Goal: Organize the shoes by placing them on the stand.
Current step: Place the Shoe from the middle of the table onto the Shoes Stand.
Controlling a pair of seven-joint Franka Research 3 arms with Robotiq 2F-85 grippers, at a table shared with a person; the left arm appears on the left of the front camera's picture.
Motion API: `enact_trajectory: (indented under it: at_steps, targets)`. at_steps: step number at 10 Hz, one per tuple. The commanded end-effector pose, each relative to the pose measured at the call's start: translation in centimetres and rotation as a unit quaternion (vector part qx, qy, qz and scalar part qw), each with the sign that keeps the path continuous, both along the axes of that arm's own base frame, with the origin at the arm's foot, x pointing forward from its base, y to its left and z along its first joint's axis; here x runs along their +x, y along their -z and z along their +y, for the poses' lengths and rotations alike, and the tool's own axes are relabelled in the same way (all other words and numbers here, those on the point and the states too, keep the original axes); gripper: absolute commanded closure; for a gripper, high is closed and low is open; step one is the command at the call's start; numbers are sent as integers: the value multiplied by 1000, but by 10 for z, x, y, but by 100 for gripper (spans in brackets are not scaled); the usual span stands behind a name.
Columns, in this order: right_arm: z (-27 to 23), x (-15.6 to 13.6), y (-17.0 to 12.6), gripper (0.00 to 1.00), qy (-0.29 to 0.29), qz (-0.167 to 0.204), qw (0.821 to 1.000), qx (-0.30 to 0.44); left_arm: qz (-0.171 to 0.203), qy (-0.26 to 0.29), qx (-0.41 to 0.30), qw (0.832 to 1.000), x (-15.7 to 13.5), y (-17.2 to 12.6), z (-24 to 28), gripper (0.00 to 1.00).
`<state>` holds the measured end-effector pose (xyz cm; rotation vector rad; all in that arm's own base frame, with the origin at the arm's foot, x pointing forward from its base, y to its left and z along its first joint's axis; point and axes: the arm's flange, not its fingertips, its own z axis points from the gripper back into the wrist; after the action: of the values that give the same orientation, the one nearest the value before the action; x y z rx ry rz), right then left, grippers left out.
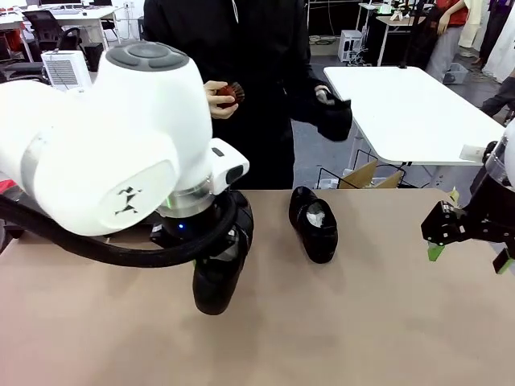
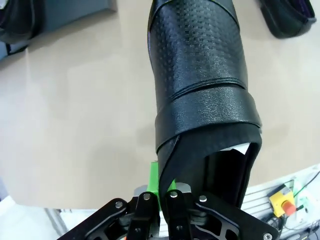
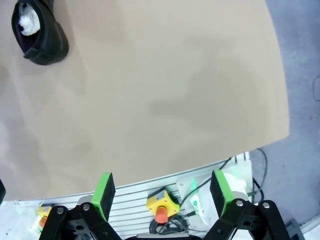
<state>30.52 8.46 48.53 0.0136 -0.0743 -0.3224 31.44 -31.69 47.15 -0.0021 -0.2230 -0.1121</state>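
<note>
Gripping shoe (image 1: pixel 216 285) by the collar with left gripper (image 2: pixel 162 189), lower centre-left.
Holding right gripper (image 1: pixel 471 256) wide open, empty, right edge.

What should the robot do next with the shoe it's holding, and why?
Probably carry the shoe toward the stand: the left jaws are shut on its heel rim, and it hangs toe-down over the table, not yet placed.

Black leather, tan counter (image 1: pixel 362 322).
You'll see a fine embossed grid on one black shoe (image 2: pixel 200 65), white stuffing in the glossy shoe (image 1: pixel 320 241), green pads (image 3: pixel 104 192).
</note>
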Motion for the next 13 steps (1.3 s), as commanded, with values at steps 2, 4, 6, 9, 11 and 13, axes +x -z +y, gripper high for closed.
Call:
enact_trajectory:
  at_steps: [2, 4, 6, 9, 11, 13]
  targets:
    - [2, 3, 0, 0, 9, -6, 1000, 7, -27, -53, 8, 998, 11, -7, 26, 100]
    - [2, 3, 0, 0, 9, -6, 1000, 7, -75, -103, 22, 992, 34, -25, 57, 100]
    - [2, 3, 0, 0, 9, -6, 1000, 7, -118, -80, 24, 989, 66, -20, 71, 100]
    - [2, 3, 0, 0, 9, -6, 1000, 7, -169, -77, -3, 983, 122, -1, 73, 100]
    - [2, 3, 0, 0, 9, -6, 1000, 7, -183, -94, 10, 978, 149, 11, 80, 100]
    - [2, 3, 0, 0, 9, -6, 1000, 7, -184, -117, 7, 976, 166, 19, 90, 100]
